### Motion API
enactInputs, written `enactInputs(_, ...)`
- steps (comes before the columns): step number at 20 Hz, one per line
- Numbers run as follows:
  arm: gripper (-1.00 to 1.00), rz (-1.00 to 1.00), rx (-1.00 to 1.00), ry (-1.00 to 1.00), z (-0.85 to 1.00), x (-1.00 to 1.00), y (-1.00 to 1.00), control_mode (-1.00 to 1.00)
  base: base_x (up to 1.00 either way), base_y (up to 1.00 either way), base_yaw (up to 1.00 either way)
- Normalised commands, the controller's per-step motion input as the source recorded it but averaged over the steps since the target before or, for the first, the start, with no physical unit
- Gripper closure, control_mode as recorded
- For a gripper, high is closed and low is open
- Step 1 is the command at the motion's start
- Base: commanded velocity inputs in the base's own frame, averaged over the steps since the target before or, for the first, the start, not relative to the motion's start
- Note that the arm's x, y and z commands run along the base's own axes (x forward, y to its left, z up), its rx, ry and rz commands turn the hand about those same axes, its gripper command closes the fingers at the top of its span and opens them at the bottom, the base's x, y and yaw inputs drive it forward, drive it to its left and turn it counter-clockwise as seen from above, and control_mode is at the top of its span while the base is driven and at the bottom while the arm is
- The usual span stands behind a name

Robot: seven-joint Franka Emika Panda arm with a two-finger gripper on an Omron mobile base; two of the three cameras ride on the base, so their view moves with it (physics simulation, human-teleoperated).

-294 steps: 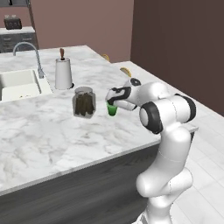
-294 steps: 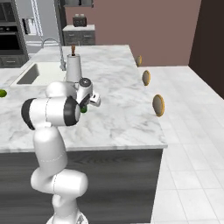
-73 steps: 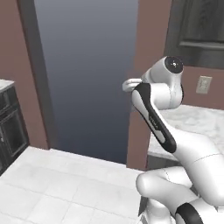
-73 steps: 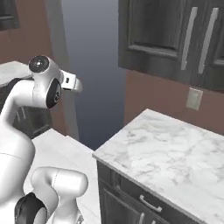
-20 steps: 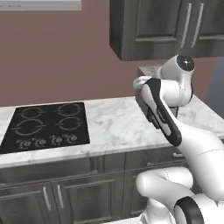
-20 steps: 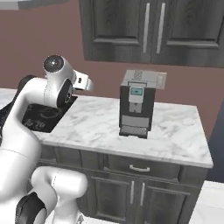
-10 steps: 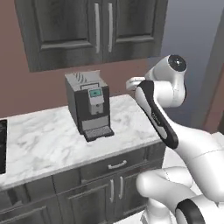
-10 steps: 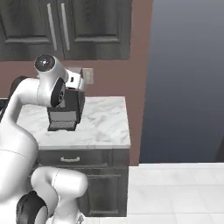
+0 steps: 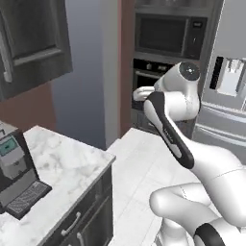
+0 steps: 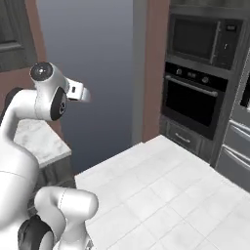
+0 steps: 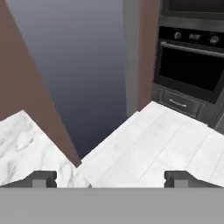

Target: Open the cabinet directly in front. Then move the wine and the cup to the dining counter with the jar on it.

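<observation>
Hand view shows the gripper (image 11: 109,177) with its two dark tips set far apart and nothing between them, so it is released and carries nothing. Beyond the tips lie a white tiled floor (image 11: 153,144), a corner of the marble wall counter (image 11: 26,148) at the lower left, and a dark wall oven (image 11: 192,70) at the upper right.

In the left base view the arm is folded high, its hand (image 9: 141,93) drawn in close in front of the oven stack. A microwave (image 9: 168,33) sits above the oven, and a steel fridge (image 9: 226,96) stands to the right.

The cabinet (image 9: 29,43) appears at the upper left of that view, its dark panelled door with a silver bar handle (image 9: 6,57); it looks closed, though only part of it is in frame. Below it, on the marble counter, stands a coffee machine (image 9: 17,178), above dark drawer fronts (image 9: 81,216).
</observation>
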Motion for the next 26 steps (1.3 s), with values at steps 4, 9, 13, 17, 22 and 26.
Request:
enactInputs(4,-1.00,0.00,0.00,0.00,0.00,0.00,0.00,1.00,0.00,-0.29,-0.94)
enactInputs(9,-1.00,0.00,0.00,0.00,0.00,0.00,0.00,1.00,0.00,-0.38,-0.90)
enactInputs(13,-1.00,0.00,0.00,0.00,0.00,0.00,0.00,1.00,0.00,-0.39,-0.86)
enactInputs(17,-1.00,0.00,0.00,0.00,0.00,0.00,0.00,1.00,0.06,-0.07,-0.51)
enactInputs(22,-1.00,0.00,0.00,0.00,0.00,0.00,0.00,1.00,0.85,0.32,-0.09)
enactInputs(26,-1.00,0.00,0.00,0.00,0.00,0.00,0.00,1.00,1.00,0.68,-0.02)
